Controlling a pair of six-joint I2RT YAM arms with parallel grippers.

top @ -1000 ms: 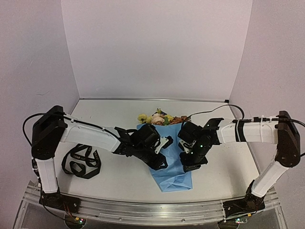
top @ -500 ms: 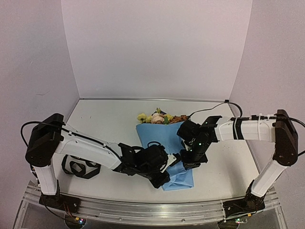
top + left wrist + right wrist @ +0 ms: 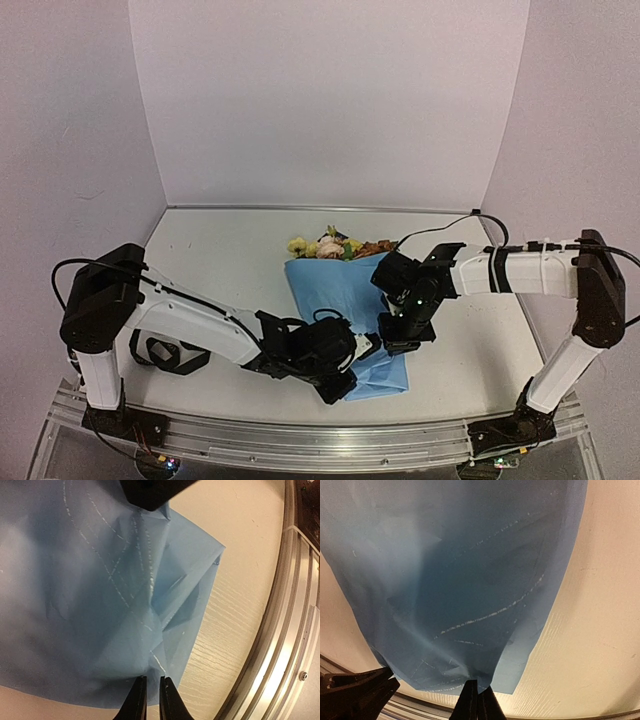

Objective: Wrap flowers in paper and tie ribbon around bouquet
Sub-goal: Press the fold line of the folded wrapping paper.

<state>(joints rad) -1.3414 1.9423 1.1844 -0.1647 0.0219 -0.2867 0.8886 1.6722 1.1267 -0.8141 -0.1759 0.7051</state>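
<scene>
The light-blue paper [image 3: 345,300] lies folded over the flowers [image 3: 335,247], whose yellow, pink and orange blooms stick out at its far end. My left gripper [image 3: 347,378] is at the paper's near corner, its fingers nearly together and still closing around a fold of the paper [image 3: 100,595], seen up close at the left gripper [image 3: 150,690]. My right gripper [image 3: 393,342] is at the paper's right edge. In its wrist view the right gripper [image 3: 477,694] is shut on a puckered edge of the paper [image 3: 460,570]. The black ribbon [image 3: 165,352] lies coiled at the left, partly behind my left arm.
The aluminium rail [image 3: 300,440] runs along the table's near edge, close to the paper's near corner, and shows as the rail [image 3: 282,630] in the left wrist view. White walls close in the back and both sides. A black cable [image 3: 440,228] trails to the right arm.
My left gripper slid from the paper's middle toward its near corner and is still closing on a fold there. The right gripper shifted slightly and stayed shut on the paper's edge.
</scene>
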